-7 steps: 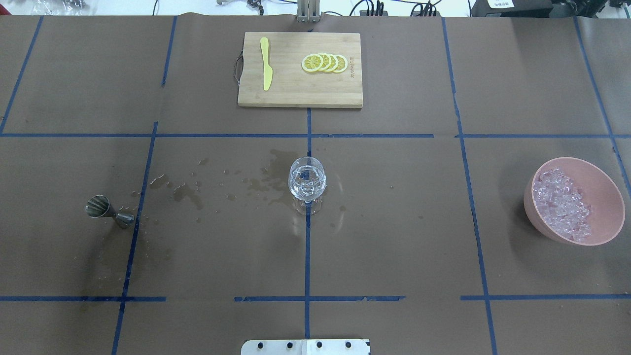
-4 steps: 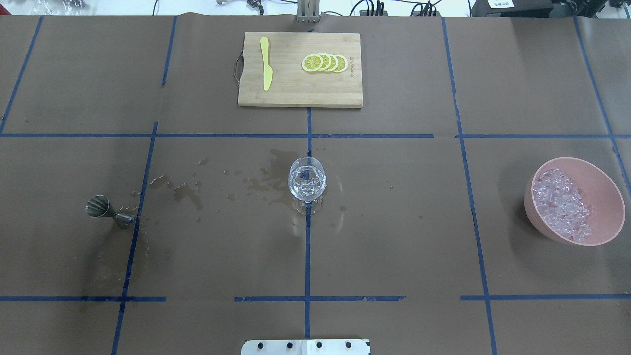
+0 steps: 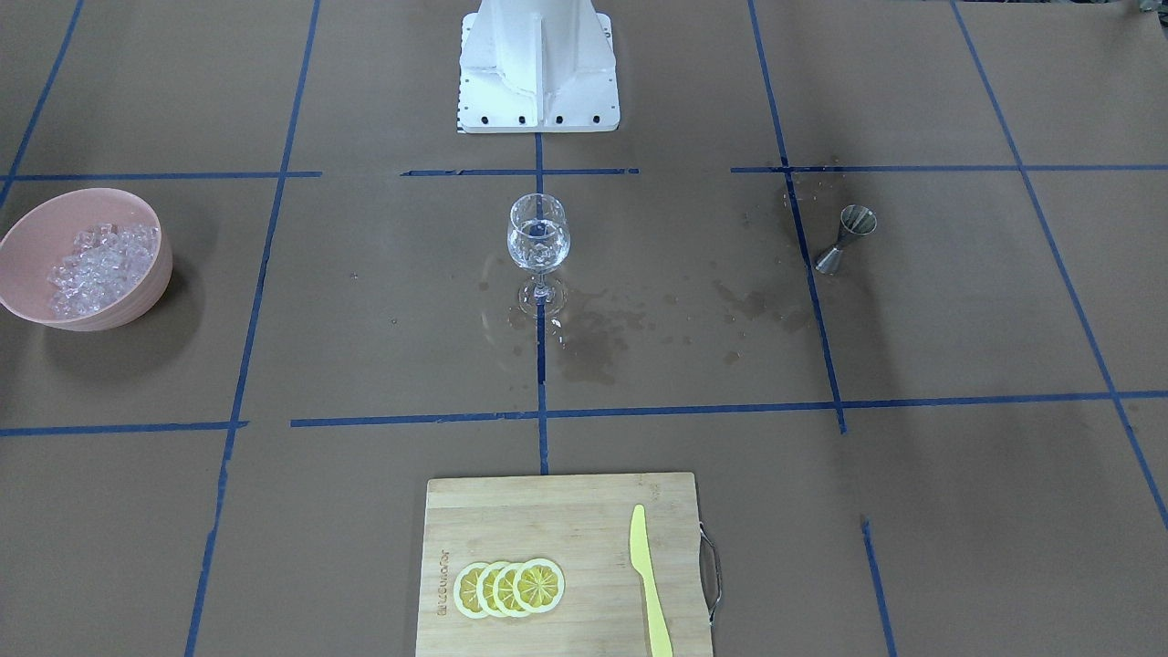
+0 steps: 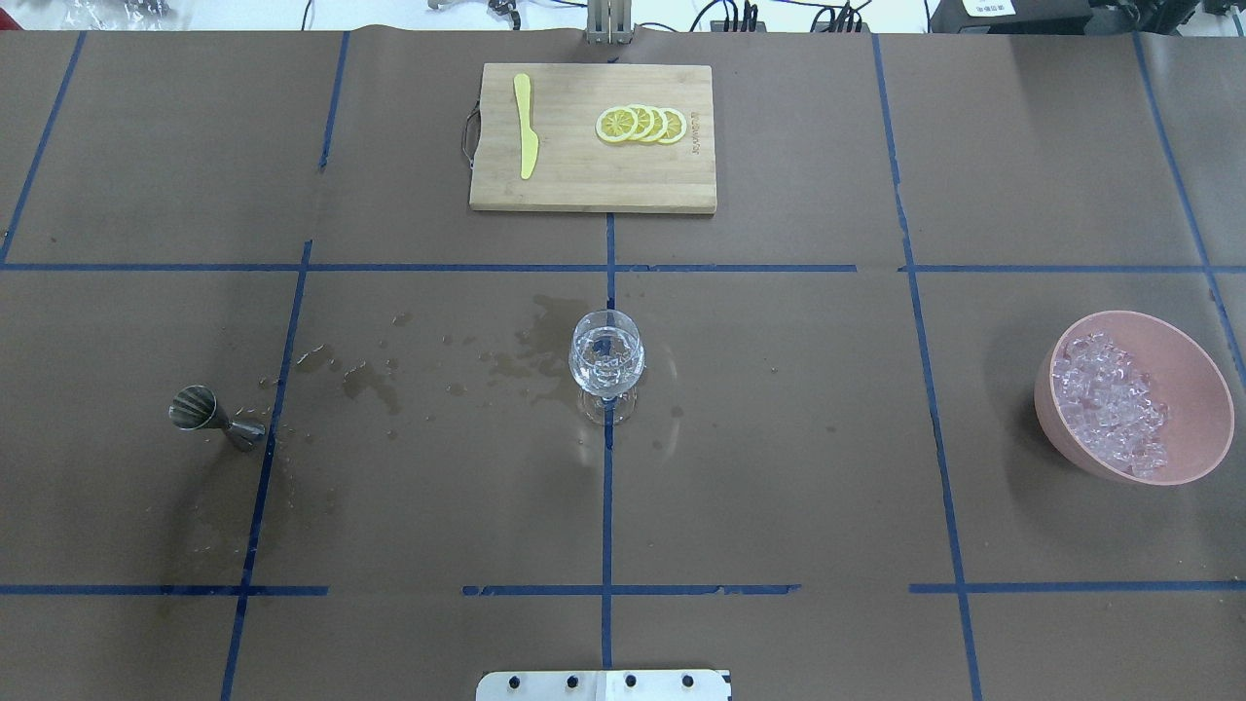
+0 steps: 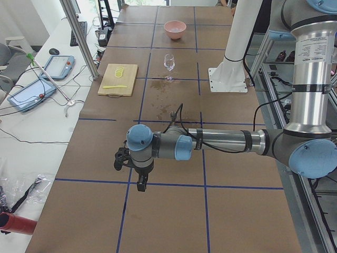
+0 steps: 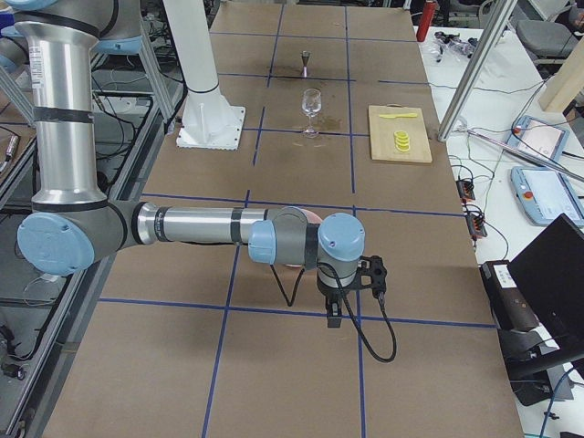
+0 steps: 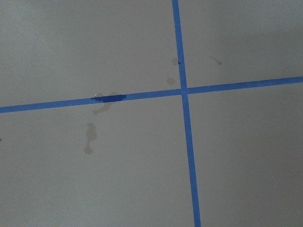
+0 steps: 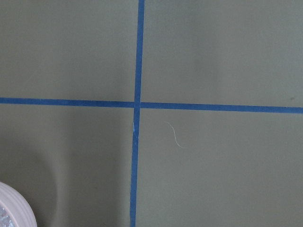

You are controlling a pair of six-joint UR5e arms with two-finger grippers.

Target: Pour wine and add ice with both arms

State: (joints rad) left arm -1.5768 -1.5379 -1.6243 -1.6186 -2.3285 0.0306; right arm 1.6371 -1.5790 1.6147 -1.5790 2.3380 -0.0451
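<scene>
Overhead exterior: brown paper tabletop gridded with blue tape. Stemmed glass upright at centre on a tape line, wet stains spread to its left. Metal jigger upright, well apart on the robot's left. Ice heaped in a pink bowl far out on the robot's right. Bamboo cutting board at the far edge carries a yellow knife and four overlapping lemon slices. Exterior left: left arm stretched level above the tabletop's end, left end effector pointing down; spread or pressed together, cannot tell. Exterior right: right arm likewise, right end effector pointing down just beside the bowl; state cannot be told.
</scene>
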